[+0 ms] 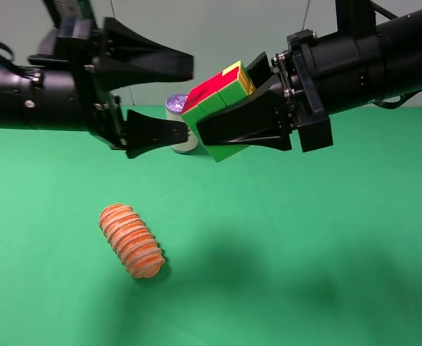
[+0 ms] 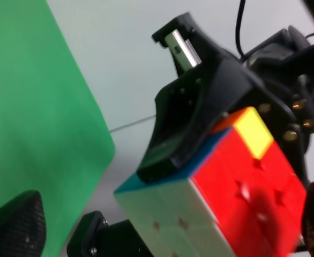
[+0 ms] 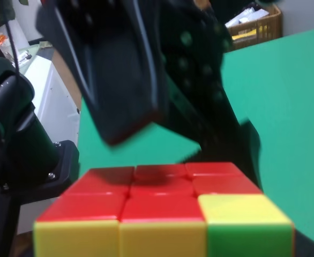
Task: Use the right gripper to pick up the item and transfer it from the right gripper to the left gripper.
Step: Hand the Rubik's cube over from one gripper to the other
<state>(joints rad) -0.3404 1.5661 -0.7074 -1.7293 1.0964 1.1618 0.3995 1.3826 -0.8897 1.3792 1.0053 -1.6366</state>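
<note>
My right gripper [image 1: 224, 101] is shut on the item [image 1: 218, 97], a puzzle cube with red, green and yellow squares, and holds it in the air above the green table [image 1: 326, 238]. From the left, my left gripper [image 1: 186, 97] stands open, one finger above and one below the cube's left edge, its tips just reaching the cube. The left wrist view shows the cube [image 2: 237, 187] close up with a right finger [image 2: 200, 107] clamped over it. In the right wrist view the cube [image 3: 162, 209] fills the foreground, with the left gripper's fingers [image 3: 119, 69] spread just beyond it.
A ridged orange loaf [image 1: 132, 240] lies on the table's left half, below the grippers. A purple-lidded can [image 1: 176, 107] stands at the back, partly hidden behind the left gripper's lower finger. A wicker basket [image 3: 259, 21] sits off the table.
</note>
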